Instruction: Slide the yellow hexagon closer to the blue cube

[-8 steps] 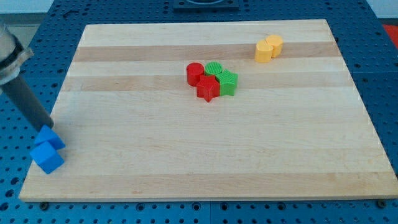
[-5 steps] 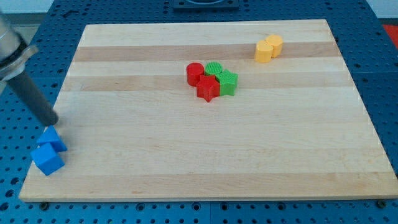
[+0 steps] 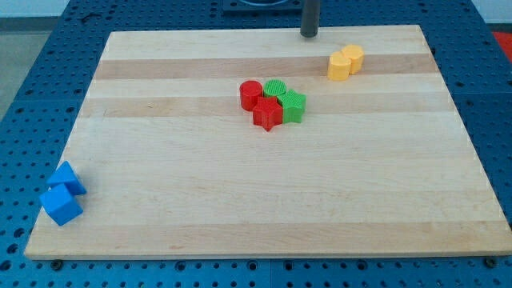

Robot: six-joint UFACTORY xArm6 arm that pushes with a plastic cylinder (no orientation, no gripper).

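Tip point(image 3: 309, 34) near yellow hexagon point(image 3: 339, 66), apparently apart.

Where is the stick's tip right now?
My tip is at the view's top edge of the board, just up-left of the two yellow blocks.

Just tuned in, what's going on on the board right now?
My tip rests at the view's top edge of the wooden board, up and to the left of the two yellow blocks, touching neither. Which of them is the hexagon is hard to tell. Two blue blocks sit far off at the board's bottom-left corner. A cluster of red and green blocks lies in between. The yellow blocks have not yet been pushed toward the blue ones.
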